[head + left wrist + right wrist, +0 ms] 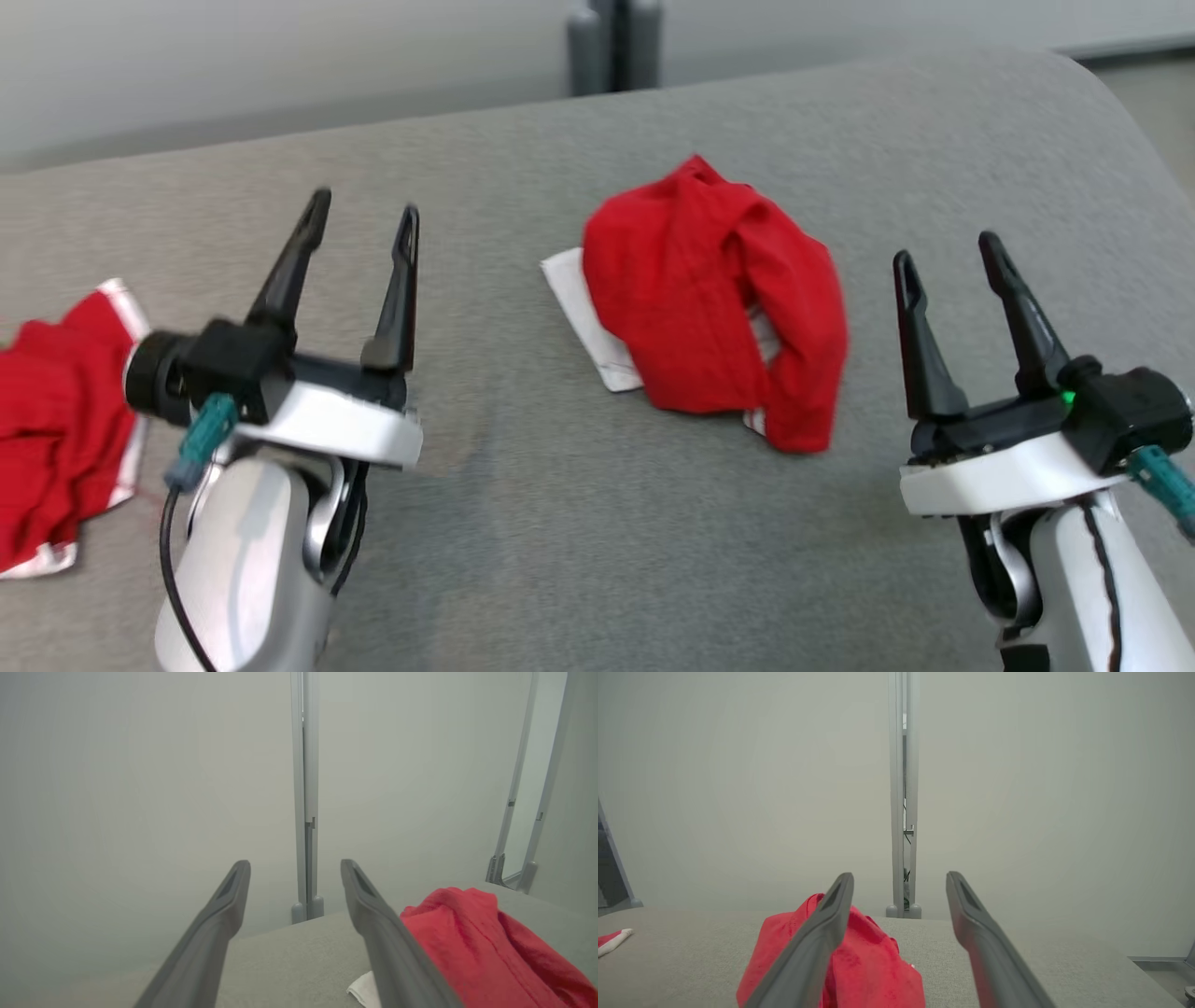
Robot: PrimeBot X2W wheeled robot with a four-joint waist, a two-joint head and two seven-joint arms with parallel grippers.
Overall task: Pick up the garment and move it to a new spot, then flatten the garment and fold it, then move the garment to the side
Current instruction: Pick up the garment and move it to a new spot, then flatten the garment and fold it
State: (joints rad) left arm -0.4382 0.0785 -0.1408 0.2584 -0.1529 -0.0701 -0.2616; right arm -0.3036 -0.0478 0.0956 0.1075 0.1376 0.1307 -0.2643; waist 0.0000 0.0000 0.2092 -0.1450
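Grey table (pixel 560 541) under crumpled garment (pixel 700 299)

Second red garment (pixel 56 439), left edge of grey surface (pixel 560 523): cut off by head view's border, full shape unknown. Central garment (pixel 719 308): white part mostly buried under red folds; type unreadable. Left wrist view: its near side behind a gripper finger (pixel 387 938), clipped below.

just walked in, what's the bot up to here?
Nothing is held right now. A crumpled red garment lies in the middle of the gray surface, some white showing at its edge. The left gripper and right gripper are both open, one on each side of it, not touching it. A second red garment lies at the far left. No flattening or folding is done yet.
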